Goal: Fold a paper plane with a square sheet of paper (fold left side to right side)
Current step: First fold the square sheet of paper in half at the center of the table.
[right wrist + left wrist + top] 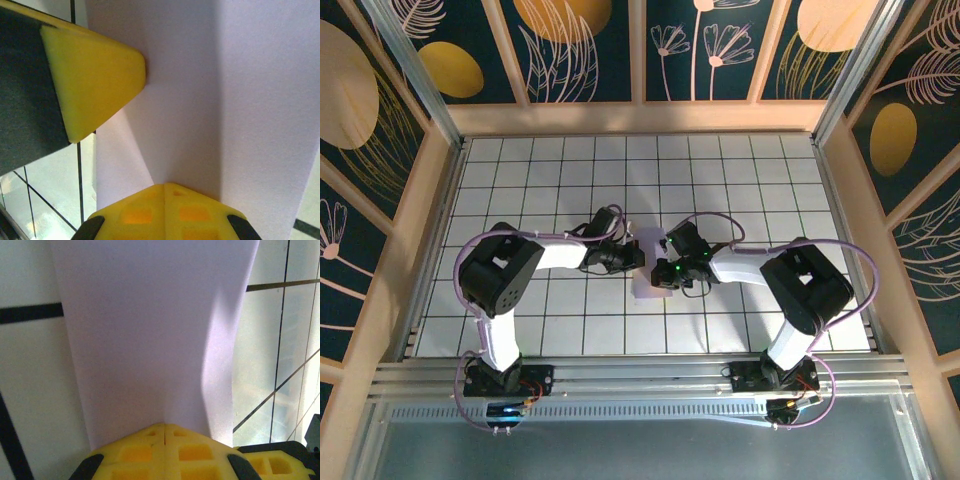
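The square sheet of paper (647,288) is my landmark. It lies folded over on the white gridded worktop (520,180), and I place everything else from it.

My left fingers (165,427) are pressed together, with their yellow tips touching the sheet in from its edges (150,330). From there the lavender surface runs away from them, and along its right side a soft shaded swell lifts off the worktop (30,390). I take that swell for the side being brought across, with no sharp crease in it yet.

My right fingers (164,186) are pressed together too, with their tips against the sheet (265,100) from the opposite side. From here I see my left fingers (95,75) as a yellow wedge bearing on the sheet a little further in. The paper between the two tips is in shade. I cannot tell whether either pair has a thin edge caught in its seam or only bears down on the surface.

From above, both sets of fingers (638,258) (660,276) meet over the middle of the sheet, close together. I judge they stand that way so the paper cannot skate on the smooth tiles while the fold line is set. Thin paper like this will buckle if the two tips push toward each other.
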